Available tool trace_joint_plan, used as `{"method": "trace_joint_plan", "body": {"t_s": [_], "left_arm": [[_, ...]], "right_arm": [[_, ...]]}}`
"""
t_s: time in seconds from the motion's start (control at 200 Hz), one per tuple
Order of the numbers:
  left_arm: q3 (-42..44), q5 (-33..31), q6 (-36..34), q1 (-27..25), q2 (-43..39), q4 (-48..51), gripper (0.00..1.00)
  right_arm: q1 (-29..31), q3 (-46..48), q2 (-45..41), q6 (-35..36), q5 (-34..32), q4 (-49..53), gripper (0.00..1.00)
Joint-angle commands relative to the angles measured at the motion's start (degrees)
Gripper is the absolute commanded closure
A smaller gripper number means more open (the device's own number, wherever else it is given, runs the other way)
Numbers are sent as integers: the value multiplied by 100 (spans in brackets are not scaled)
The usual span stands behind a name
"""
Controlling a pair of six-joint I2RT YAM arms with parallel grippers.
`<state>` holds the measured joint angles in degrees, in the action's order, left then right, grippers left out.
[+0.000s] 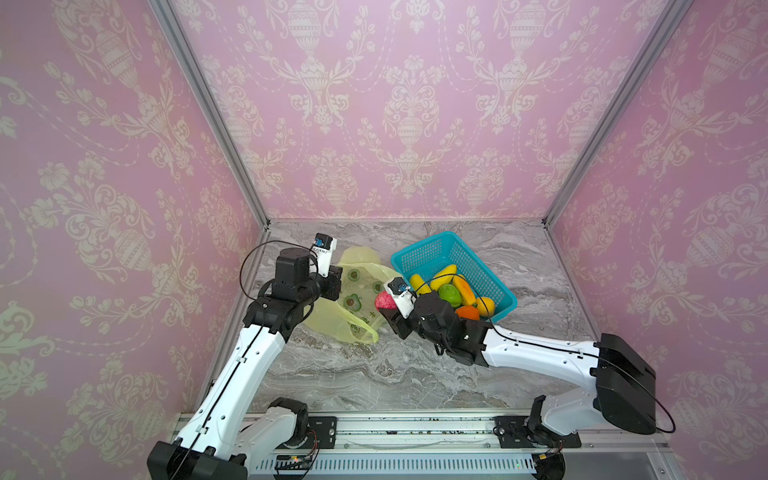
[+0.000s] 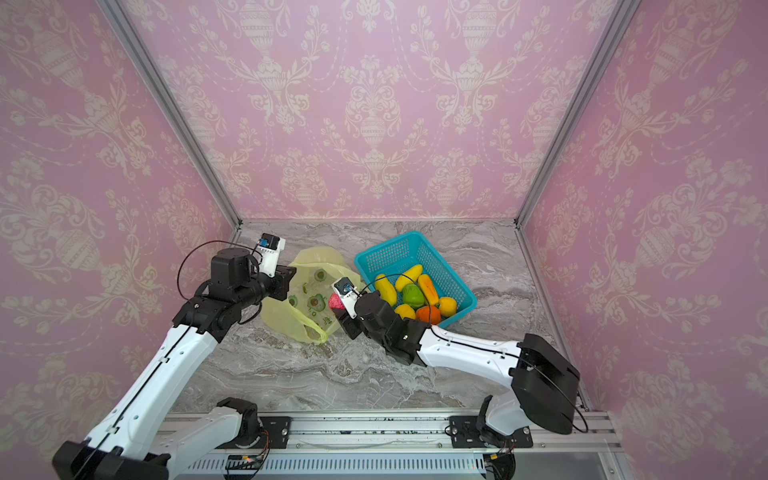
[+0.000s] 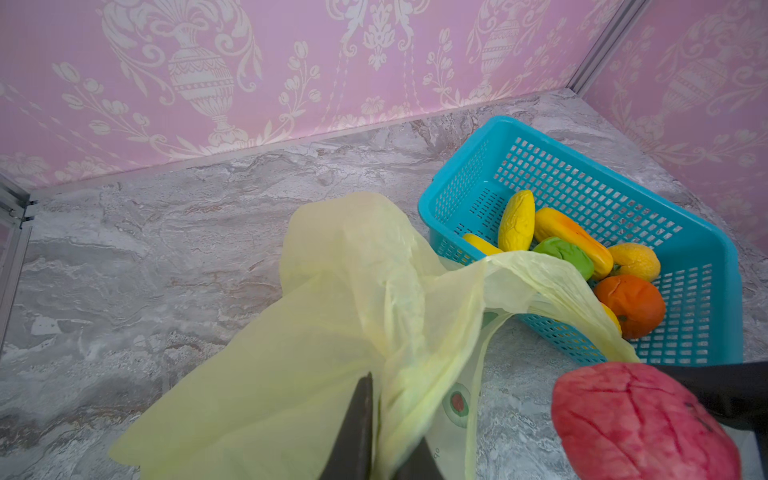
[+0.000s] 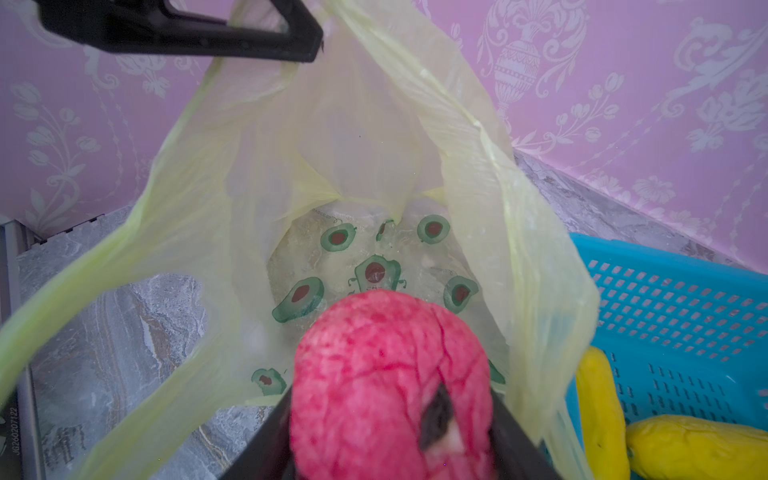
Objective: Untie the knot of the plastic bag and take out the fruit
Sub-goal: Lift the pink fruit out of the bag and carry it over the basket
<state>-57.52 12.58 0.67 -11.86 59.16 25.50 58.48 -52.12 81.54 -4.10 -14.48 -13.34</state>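
Clamping on the pink-red fruit (image 4: 386, 361), the right gripper (image 4: 392, 440) is holding it at the open mouth of the plastic bag (image 4: 374, 145), apparently drawing it out; the bag's inside is looking empty otherwise. Pinching a fold of that thin plastic, jaws together on it, the left gripper (image 3: 384, 451) is holding the bag raised and spread, likely to give the other arm room. No knot is showing. Just beside, the teal basket (image 1: 432, 249) is holding the other fruit (image 1: 451, 293) on the marble table (image 1: 374, 374).
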Motion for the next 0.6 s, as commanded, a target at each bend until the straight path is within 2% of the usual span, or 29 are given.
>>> {"method": "trace_joint_plan", "body": {"t_s": [0.0, 0.15, 0.34, 0.46, 0.595], "left_arm": [[-158, -221, -137, 52, 41, 140, 88], [-162, -190, -128, 52, 61, 142, 88], [-165, -122, -119, 59, 96, 141, 88], [-168, -90, -102, 58, 109, 143, 88], [-170, -28, -93, 69, 131, 134, 88]], "right_arm": [[-75, 276, -467, -19, -307, -318, 77], [-602, 677, -930, -743, -737, -270, 79], [-1908, 1300, -1315, -2038, -432, -158, 79], [-2629, 1201, -1028, -2456, -46, 325, 78], [-2883, 549, -247, -2299, 200, 1030, 73]]}}
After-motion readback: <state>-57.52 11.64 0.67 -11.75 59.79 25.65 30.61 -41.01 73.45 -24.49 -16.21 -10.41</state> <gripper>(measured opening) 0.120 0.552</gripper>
